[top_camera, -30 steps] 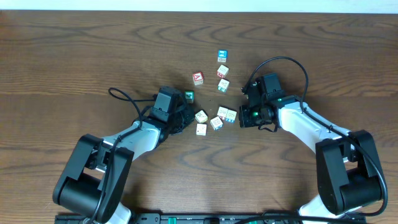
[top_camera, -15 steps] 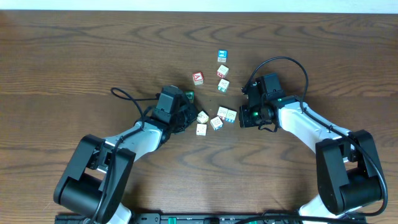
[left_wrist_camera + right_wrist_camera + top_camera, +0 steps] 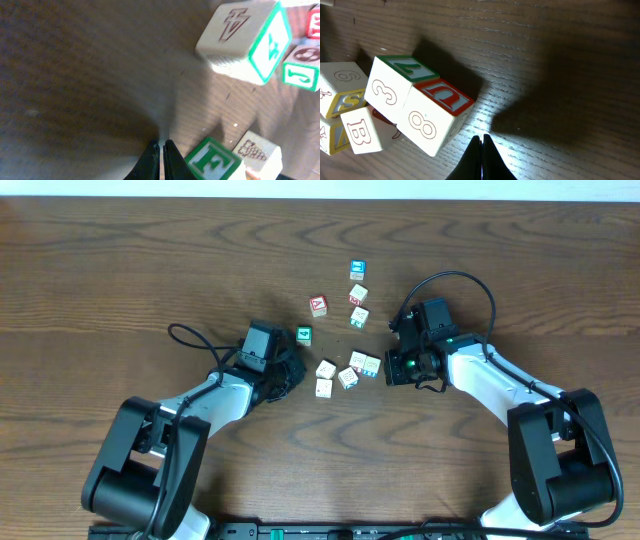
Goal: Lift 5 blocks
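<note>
Dark wood-grain table (image 3: pixel 120 270) fills the overhead frame, with a pale strip along the top edge. Your blocks (image 3: pixel 347 377) sit as a loose cluster of five just below frame centre, all flat on the table, none lifted. They lie between the two arms.

More cubes stand above that cluster. A green-faced cube (image 3: pixel 304 334) is up and left of it and a red-faced cube (image 3: pixel 318 305) is higher. A short column to the right has a blue-faced cube (image 3: pixel 356 270) on top and two pale cubes (image 3: pixel 358 293) under it.

Your left end effector (image 3: pixel 161 145) is at lower centre of the left wrist view, fingers pressed together with nothing between them. A cube with a green F face (image 3: pixel 212 161) sits just right of the tips, apart from them. A bigger green-edged cube (image 3: pixel 245 40) is in the upper right. From overhead this arm ends just left of the cluster, not touching it.

Your right end effector (image 3: pixel 481 137) is at bottom centre of the right wrist view, fingers also together and holding nothing. Two of the blocks, with faces 3 and 8, touch side by side up and left of the tips, close but apart. Further lettered blocks crowd the left edge. Overhead, this arm ends just right of the cluster.
</note>
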Controlling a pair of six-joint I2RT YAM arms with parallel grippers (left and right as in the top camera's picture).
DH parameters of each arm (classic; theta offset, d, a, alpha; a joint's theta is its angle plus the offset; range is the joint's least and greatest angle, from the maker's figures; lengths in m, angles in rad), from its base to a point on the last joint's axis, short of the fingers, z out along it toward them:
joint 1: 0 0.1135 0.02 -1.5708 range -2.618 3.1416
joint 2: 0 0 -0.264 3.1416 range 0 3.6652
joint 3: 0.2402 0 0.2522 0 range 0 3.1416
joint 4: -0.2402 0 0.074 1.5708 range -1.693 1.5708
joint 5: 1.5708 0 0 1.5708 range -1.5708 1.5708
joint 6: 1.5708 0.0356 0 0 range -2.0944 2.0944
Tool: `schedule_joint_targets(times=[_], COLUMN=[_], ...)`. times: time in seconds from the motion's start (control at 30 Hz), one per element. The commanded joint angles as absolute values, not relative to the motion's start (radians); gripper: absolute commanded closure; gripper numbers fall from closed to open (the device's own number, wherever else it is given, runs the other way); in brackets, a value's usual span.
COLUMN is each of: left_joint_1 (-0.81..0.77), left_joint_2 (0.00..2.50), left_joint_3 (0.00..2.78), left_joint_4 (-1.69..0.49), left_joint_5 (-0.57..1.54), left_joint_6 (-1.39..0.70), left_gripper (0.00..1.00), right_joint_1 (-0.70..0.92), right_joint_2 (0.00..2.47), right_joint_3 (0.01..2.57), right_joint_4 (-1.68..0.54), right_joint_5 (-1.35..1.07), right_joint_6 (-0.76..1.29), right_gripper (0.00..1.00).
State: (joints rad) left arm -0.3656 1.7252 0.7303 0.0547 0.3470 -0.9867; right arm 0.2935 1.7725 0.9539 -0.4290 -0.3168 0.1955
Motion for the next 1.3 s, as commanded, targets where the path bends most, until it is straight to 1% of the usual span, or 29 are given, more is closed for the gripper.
schedule_joint_targets(times=[0.0, 0.17, 0.33, 0.6, 1.27], left_joint_1=[-0.378, -0.402, -0.411, -0.411, -0.411], left_joint_2=[1.745, 1.745, 1.745, 1.745, 1.745], left_joint_3=[0.714, 0.714, 0.714, 0.714, 0.714], left_joint_4=[-0.028, -0.022, 0.009, 0.118, 0.208], left_joint_5=[0.344, 0.389, 0.389, 0.383, 0.355], left_joint_6=[-0.934, -0.925, -0.925, -0.934, -0.956], left_gripper=[0.93, 0.93, 0.93, 0.93, 0.93], right_joint_1=[0.313, 0.313, 0.313, 0.313, 0.313], right_joint_2=[1.779, 1.779, 1.779, 1.779, 1.779], right_joint_3=[0.95, 0.95, 0.95, 0.95, 0.95], right_joint_4=[-0.429, -0.428, -0.429, -0.429, -0.427], right_joint_5=[-0.311, -0.311, -0.311, -0.311, -0.311], right_joint_6=[0.204, 0.205, 0.205, 0.205, 0.205], right_gripper=[0.99, 0.99, 0.99, 0.99, 0.99])
